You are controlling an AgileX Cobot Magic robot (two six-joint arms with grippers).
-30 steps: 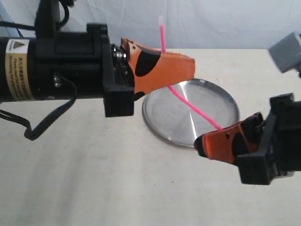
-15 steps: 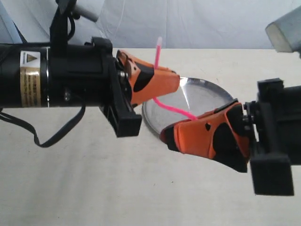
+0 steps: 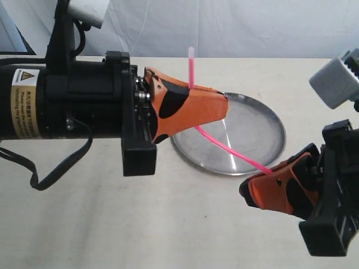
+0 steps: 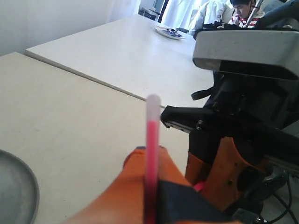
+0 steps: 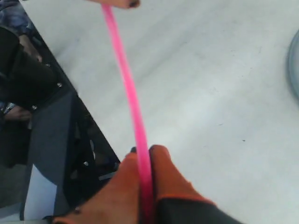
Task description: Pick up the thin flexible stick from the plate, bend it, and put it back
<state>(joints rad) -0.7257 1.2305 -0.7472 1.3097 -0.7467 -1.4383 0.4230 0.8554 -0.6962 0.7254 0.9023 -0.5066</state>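
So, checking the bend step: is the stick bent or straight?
Bent: the stick rises above the left gripper, then angles down to the right gripper.

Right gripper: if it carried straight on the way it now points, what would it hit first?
Probably the table top: in the right wrist view the right gripper aims slantwise down at the bare table, not along the thin flexible stick it pinches. Nothing lies between; depth is hard to judge.

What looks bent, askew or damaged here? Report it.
Only the pink stick: it is kinked at the left end effector, one part pointing up, the rest slanting over the plate to the right end effector. Both pinch it. Nothing spilled.
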